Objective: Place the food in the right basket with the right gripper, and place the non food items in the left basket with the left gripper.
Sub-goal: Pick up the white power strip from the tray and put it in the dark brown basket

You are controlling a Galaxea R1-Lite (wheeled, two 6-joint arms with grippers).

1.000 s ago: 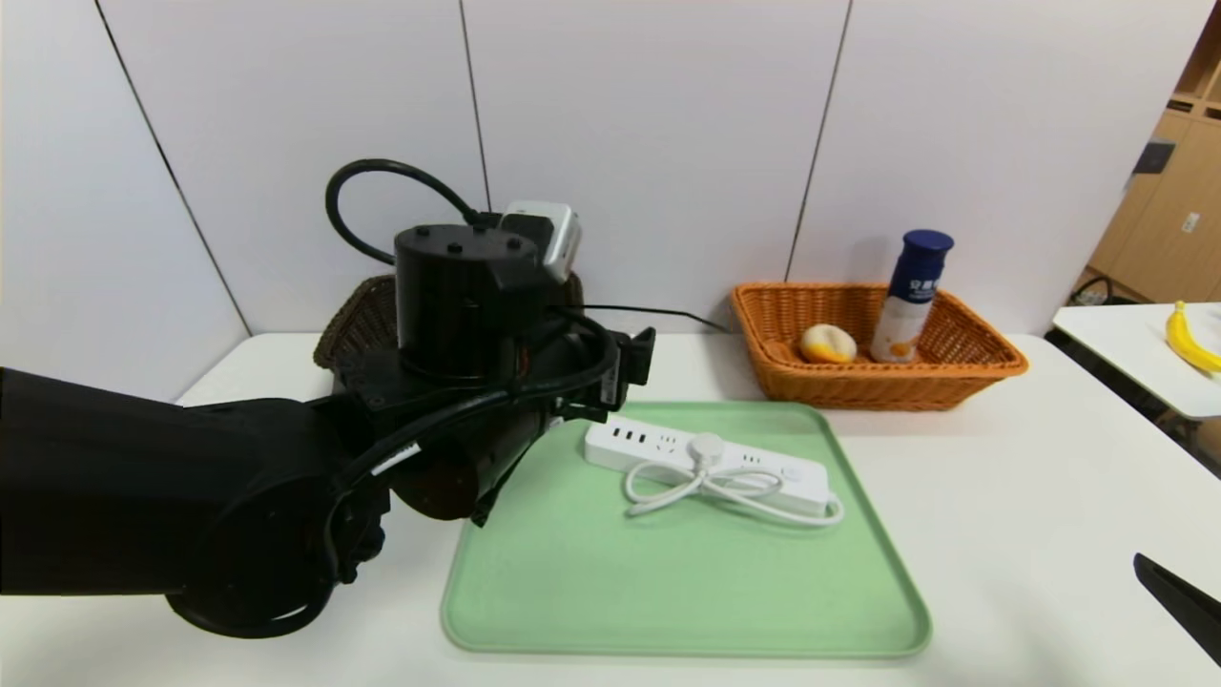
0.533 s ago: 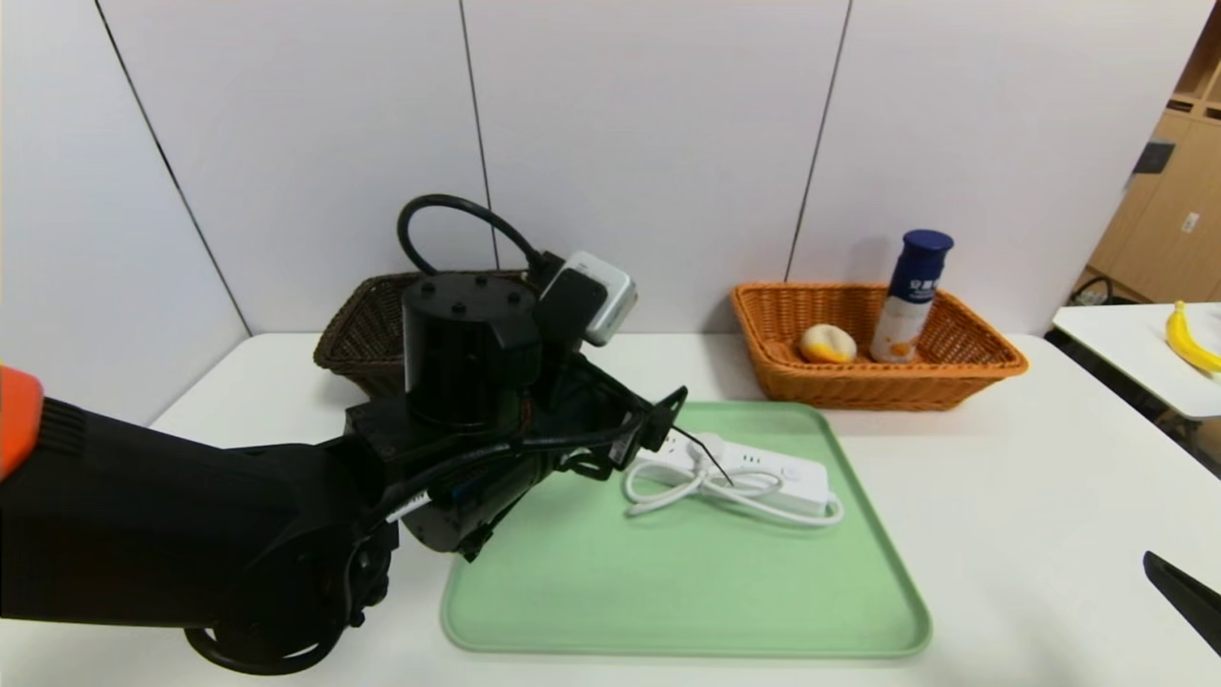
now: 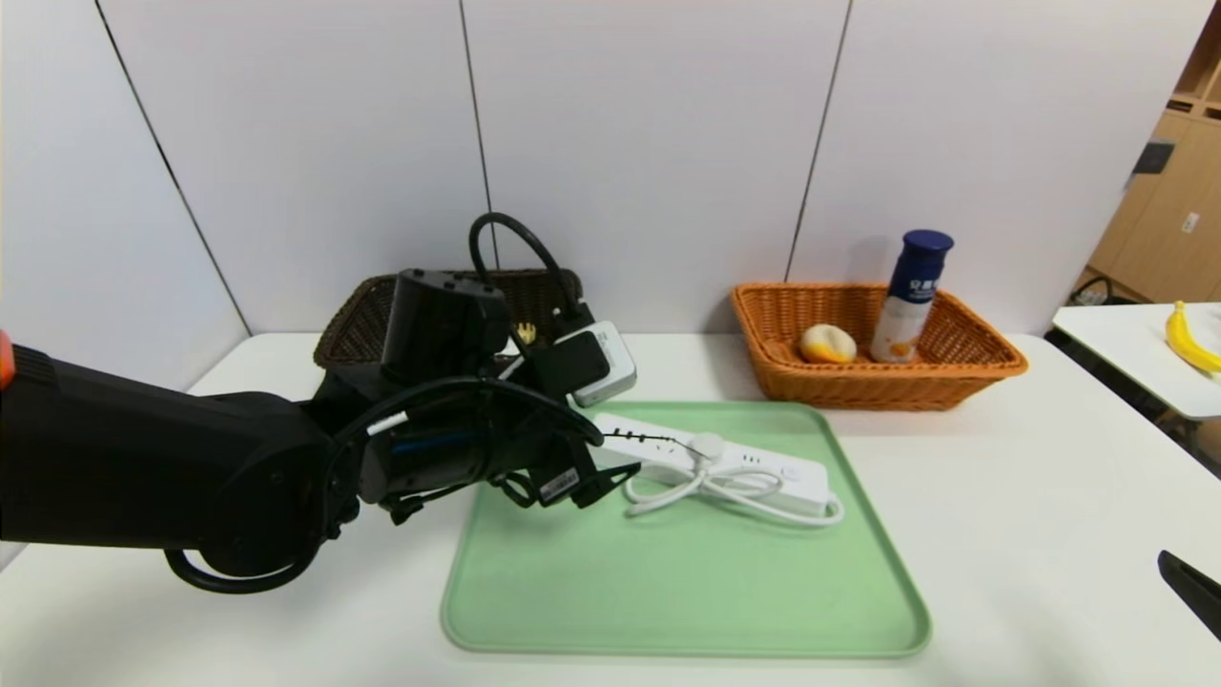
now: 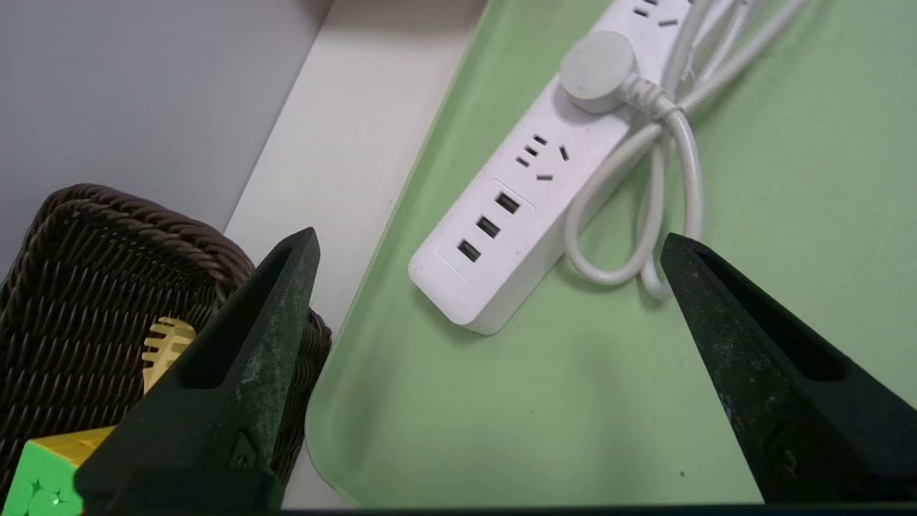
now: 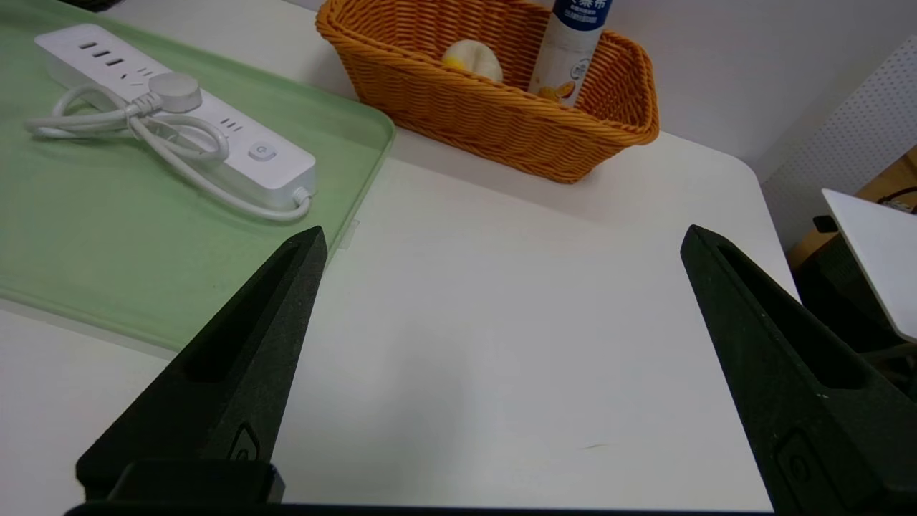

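**Left gripper above the strip, last item to sort**

On the bench (image 3: 1002, 496), a green tray (image 3: 687, 592) with only the power strip (image 3: 711, 463) on it, near the far edge, cord (image 3: 725, 491) looped in a loose bow beside the body. Behind the tray, brown basket (image 3: 367, 320) at the left with cube (image 4: 36, 476) and yellow spoon (image 4: 166, 342) already inside; the grey tube not visible. Orange basket (image 3: 954, 367) at the right with bottle (image 3: 911, 296) and bun (image 3: 827, 343) inside, so food part looks finished.

Left gripper (image 4: 487, 247) spread wide and empty, hanging over the strip's USB end, close to the tray corner beside the brown basket. Right gripper (image 5: 501, 240) also spread wide and empty, parked high over bare bench, well apart from the strip.

Risks, as a judgement:
- Strip long and smooth; grasp at one end likely to let it tilt or slip out.
- Loose cord may hang, catch the tray rim or the basket edge, and pull the strip away.
- One finger close to the brown basket; descent here may bump the wicker.
- Strip longer than the free room in the basket; may rest on the rim.
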